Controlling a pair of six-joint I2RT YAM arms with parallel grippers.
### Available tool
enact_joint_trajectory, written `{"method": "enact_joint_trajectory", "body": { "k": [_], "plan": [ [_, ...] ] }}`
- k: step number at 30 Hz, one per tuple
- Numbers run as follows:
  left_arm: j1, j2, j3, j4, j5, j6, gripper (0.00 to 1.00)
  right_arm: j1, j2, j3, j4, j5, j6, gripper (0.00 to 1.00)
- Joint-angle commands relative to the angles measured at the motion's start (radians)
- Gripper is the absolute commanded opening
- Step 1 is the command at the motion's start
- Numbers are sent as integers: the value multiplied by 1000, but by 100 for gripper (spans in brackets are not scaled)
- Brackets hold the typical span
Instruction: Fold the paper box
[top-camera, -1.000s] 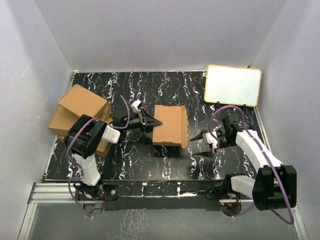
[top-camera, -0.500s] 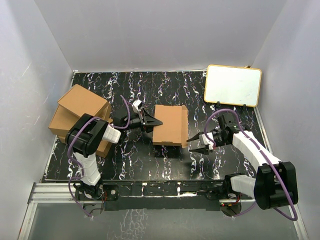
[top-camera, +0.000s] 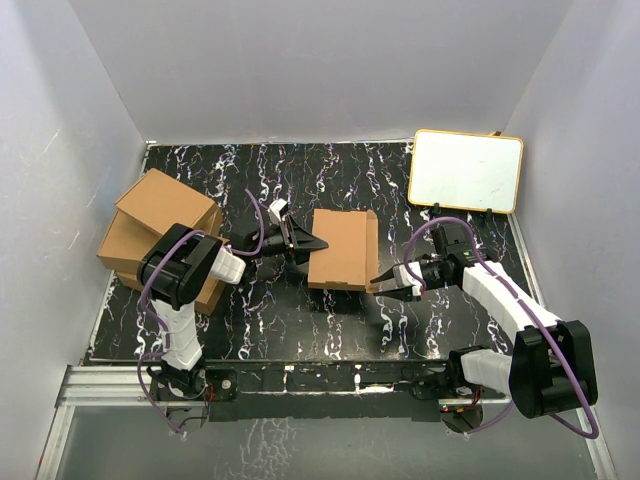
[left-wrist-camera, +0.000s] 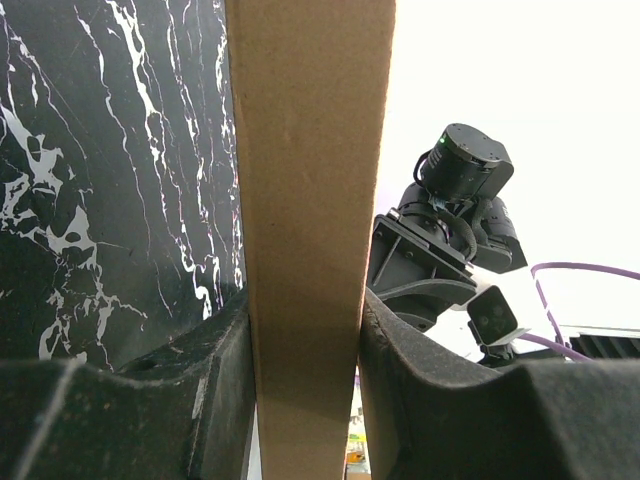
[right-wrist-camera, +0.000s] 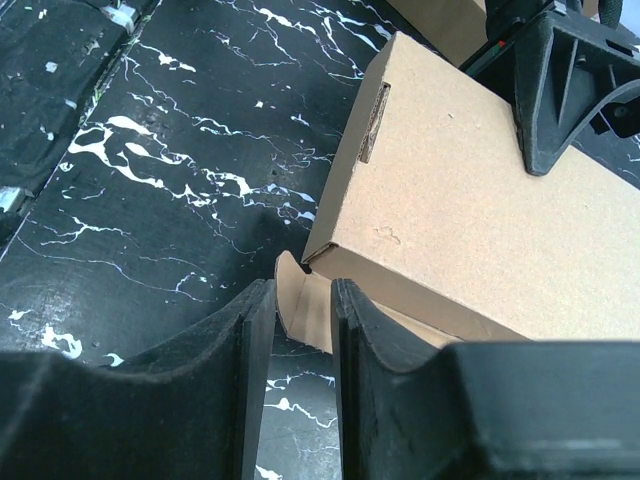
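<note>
The paper box (top-camera: 340, 250) is held up above the middle of the black marbled table, lid down. My left gripper (top-camera: 312, 243) reaches in from the left and is shut on the box's left edge. In the left wrist view the cardboard wall (left-wrist-camera: 310, 150) fills the space between both fingers (left-wrist-camera: 215, 380). My right gripper (top-camera: 378, 283) sits at the box's near right corner. In the right wrist view its jaws (right-wrist-camera: 300, 285) stand narrowly apart around a small tuck flap (right-wrist-camera: 305, 310) that sticks out under the box (right-wrist-camera: 470, 220). Dark table shows between the fingers.
A pile of ready-made brown boxes (top-camera: 160, 235) stands at the left edge of the table, just behind the left arm. A white board with a yellow rim (top-camera: 466, 170) lies at the back right. Grey walls enclose the table on three sides.
My right gripper has moved left to the box's near right corner and its jaws have narrowed around the flap. The left gripper keeps its grip.
</note>
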Motion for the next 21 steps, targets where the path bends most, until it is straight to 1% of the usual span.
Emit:
{"method": "enact_joint_trajectory", "body": {
  "k": [1, 7, 13, 18, 21],
  "plan": [
    [-6, -6, 34, 50, 25, -8, 7, 7, -1, -14, 70, -47, 8, 32],
    [-8, -3, 34, 67, 34, -15, 7, 8, 1, -16, 122, -46, 99, 24],
    [-10, -5, 32, 92, 43, 5, 7, 8, 5, -14, 148, -49, 172, 9],
    [-14, -27, 39, 12, 36, 79, 7, 22, 8, -24, 181, -13, 227, 8],
    [-15, -46, 50, -59, 32, 145, 7, 40, 14, -31, 235, 17, 298, 8]
  ]
}}
